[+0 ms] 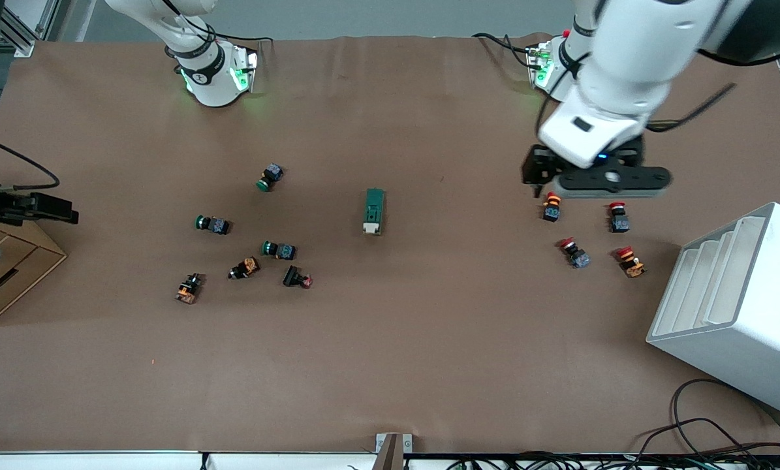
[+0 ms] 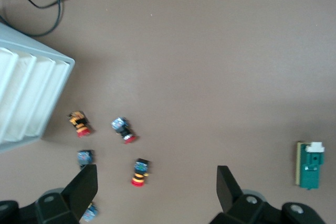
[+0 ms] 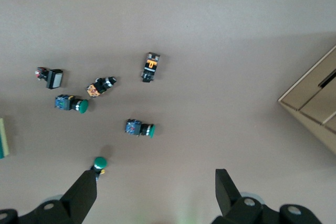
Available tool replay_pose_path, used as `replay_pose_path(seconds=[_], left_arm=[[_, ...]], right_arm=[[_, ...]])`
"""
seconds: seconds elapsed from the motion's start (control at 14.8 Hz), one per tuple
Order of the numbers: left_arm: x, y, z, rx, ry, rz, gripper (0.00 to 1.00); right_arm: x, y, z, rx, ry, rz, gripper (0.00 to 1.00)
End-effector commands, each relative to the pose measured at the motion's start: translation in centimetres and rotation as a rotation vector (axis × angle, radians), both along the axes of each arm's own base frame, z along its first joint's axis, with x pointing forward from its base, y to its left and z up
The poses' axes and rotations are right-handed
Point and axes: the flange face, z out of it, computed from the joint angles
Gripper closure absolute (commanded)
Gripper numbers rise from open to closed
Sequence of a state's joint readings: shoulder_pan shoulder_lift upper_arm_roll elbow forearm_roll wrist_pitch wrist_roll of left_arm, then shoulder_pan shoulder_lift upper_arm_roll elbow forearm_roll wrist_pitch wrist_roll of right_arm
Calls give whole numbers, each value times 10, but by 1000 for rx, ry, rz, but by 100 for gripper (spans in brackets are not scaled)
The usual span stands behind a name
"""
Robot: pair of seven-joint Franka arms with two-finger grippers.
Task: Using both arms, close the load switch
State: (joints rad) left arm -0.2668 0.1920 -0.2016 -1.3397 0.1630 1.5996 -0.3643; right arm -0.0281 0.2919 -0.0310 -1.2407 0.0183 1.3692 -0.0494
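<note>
The load switch (image 1: 374, 211), a dark green block with a white lever piece at the end nearer the front camera, lies alone at the table's middle. It also shows in the left wrist view (image 2: 310, 164) and at the edge of the right wrist view (image 3: 1, 139). My left gripper (image 1: 597, 182) hangs open and empty over the red push-buttons (image 1: 551, 207) toward the left arm's end, apart from the switch; its jaws (image 2: 156, 176) are spread wide. My right gripper (image 3: 155, 179) is open and empty above the green push-buttons (image 3: 139, 128); it is at the left edge of the front view.
Several green and mixed push-buttons (image 1: 279, 249) lie scattered toward the right arm's end. A white slotted rack (image 1: 735, 307) stands near the left arm's end, with cables (image 1: 709, 431) by it. A cardboard box (image 1: 4, 267) sits at the right arm's end.
</note>
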Motion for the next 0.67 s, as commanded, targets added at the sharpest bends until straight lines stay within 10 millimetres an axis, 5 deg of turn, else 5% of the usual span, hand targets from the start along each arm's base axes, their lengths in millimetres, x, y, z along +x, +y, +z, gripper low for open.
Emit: replay_pose_path(seconds=[0.0,0.34,0.61], left_arm=[[-6,27,14,14,39,-39,0],[0,67,13,7,97,-33,0],[-9,120,42,-29,80,-113,0]], right_arm=[[-16,13,15,0,-5,-18,0],[-50,9,31,5,-12,31,0],[-80,10,47,-6,-23,34,0]])
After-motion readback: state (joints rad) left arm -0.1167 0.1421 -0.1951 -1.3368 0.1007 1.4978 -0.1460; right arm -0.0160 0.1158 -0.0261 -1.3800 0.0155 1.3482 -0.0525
